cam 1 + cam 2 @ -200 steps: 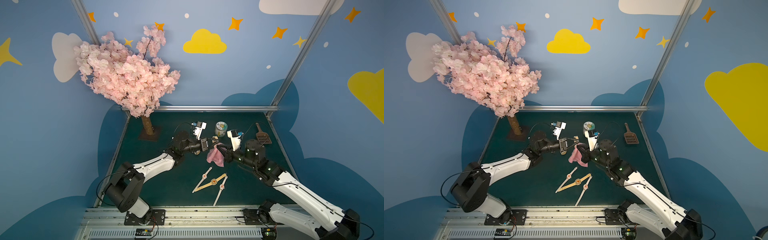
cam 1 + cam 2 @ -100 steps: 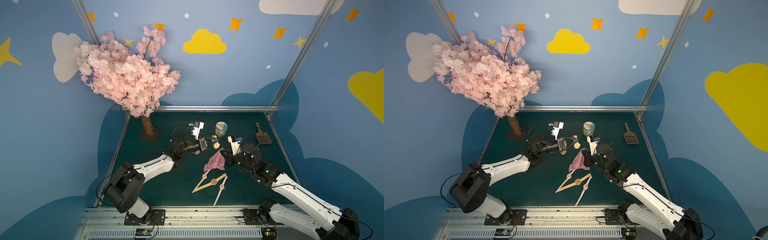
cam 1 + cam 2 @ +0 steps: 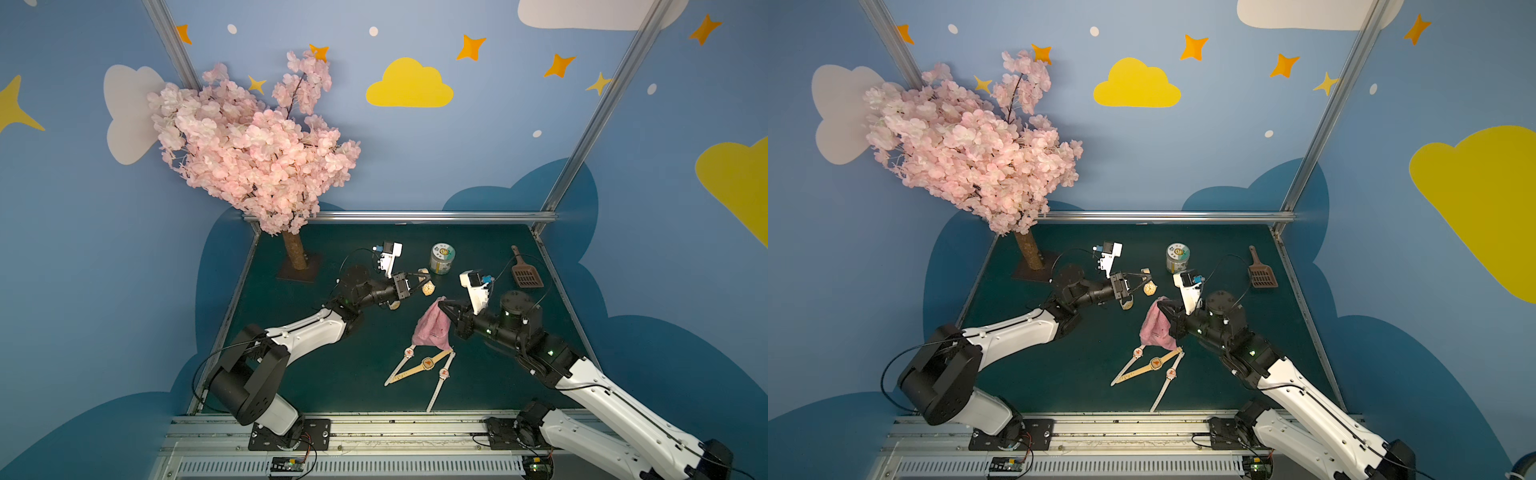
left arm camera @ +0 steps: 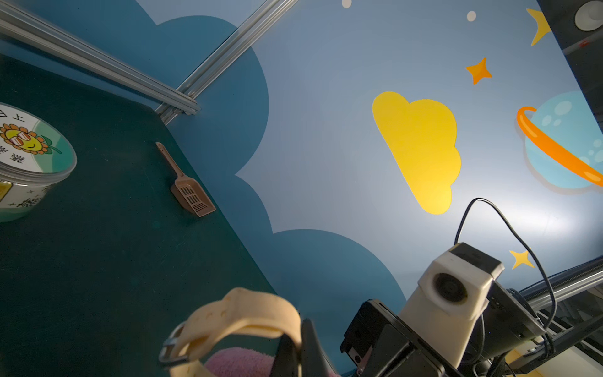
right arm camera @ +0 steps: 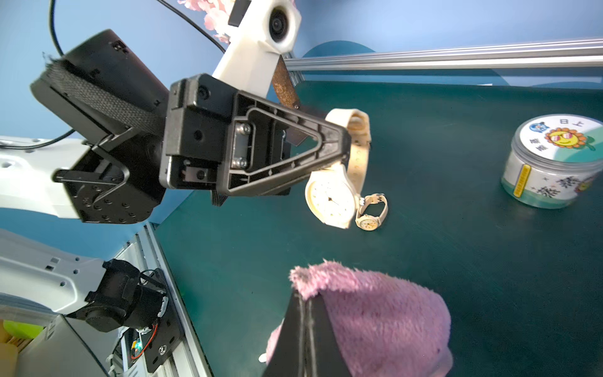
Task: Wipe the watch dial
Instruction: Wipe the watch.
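Two closed grippers, both just on the robot's side of the jar [image 3: 442,258]: a watch in one, a cloth in the other.
The left gripper [image 5: 346,147] pinches a cream watch [image 5: 357,163] by the strap [image 4: 248,310], clear of the mat [image 3: 332,374]. The right wrist view shows its dial [image 5: 329,199], hanging below the jaws, apart from the pink cloth [image 5: 375,310]. That view also shows a small watch [image 5: 370,217] lying just beside the dial, on the jar's side. The right gripper [image 5: 301,303] is clamped on the cloth's top. The left wrist view gives only strap, buckle [image 4: 169,346], a sliver of cloth and the scoop [image 4: 191,192] beyond the jar. Both top views show three flat watches [image 3: 428,363] at the cloth's hem, farther from the jar; whether the hem touches them is unclear.
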{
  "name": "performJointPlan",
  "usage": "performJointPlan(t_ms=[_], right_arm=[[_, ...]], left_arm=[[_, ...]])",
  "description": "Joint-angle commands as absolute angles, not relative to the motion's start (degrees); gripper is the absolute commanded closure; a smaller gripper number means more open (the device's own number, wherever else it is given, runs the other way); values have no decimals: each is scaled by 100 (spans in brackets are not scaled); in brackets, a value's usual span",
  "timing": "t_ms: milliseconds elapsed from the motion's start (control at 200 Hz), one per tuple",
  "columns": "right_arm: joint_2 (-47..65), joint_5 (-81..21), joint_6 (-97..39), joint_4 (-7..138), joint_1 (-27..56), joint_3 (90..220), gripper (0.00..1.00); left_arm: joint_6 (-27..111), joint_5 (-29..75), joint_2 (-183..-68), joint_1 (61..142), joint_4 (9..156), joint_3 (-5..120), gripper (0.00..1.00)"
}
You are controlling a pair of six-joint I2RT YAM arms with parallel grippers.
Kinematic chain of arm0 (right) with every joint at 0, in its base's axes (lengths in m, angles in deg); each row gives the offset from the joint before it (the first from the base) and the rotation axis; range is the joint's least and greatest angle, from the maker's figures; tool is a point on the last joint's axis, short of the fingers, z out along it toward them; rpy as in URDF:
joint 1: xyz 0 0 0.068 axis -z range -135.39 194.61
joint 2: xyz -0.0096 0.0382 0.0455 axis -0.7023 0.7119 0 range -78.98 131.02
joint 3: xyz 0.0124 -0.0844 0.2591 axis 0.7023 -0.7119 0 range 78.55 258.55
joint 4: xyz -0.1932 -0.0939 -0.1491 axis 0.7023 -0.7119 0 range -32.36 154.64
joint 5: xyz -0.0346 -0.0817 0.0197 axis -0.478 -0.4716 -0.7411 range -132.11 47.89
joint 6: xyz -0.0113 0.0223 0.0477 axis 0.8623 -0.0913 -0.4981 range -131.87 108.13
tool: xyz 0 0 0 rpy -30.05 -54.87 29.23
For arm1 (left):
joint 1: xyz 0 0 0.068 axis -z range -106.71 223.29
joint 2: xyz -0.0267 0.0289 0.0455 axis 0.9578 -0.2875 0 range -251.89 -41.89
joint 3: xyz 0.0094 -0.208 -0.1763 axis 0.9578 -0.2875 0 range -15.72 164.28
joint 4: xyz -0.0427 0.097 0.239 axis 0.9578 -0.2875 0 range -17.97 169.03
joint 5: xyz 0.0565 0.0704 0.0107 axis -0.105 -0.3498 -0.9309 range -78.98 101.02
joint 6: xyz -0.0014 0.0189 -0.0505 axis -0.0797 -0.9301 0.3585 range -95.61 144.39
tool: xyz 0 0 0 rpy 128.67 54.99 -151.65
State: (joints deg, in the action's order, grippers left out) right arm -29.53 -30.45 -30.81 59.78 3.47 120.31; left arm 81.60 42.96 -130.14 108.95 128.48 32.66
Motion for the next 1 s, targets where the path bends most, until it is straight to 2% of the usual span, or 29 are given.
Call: performJointPlan(t_ms=[0,200,531,796,996], right_arm=[[-2624,-2946,-2979,6495,325,12343,100],[-2051,-3499,-3111,6402,313,12745,100],[-2132,-4650,-3302,5836,331,12785,100],[-2232,-3254,-3073,6460,331,12547,100],[-2057,-2959,-3068,6741,331,12649,100]], left_arm=[[8143,4363,-12974,10964,13040,3293,97],[8065,4345,-12909,11075,12985,3263,97],[8006,4327,-12847,11117,12900,3227,97],[8080,4350,-12959,11125,12985,3229,97],[8133,4371,-13039,11126,13080,3192,97]])
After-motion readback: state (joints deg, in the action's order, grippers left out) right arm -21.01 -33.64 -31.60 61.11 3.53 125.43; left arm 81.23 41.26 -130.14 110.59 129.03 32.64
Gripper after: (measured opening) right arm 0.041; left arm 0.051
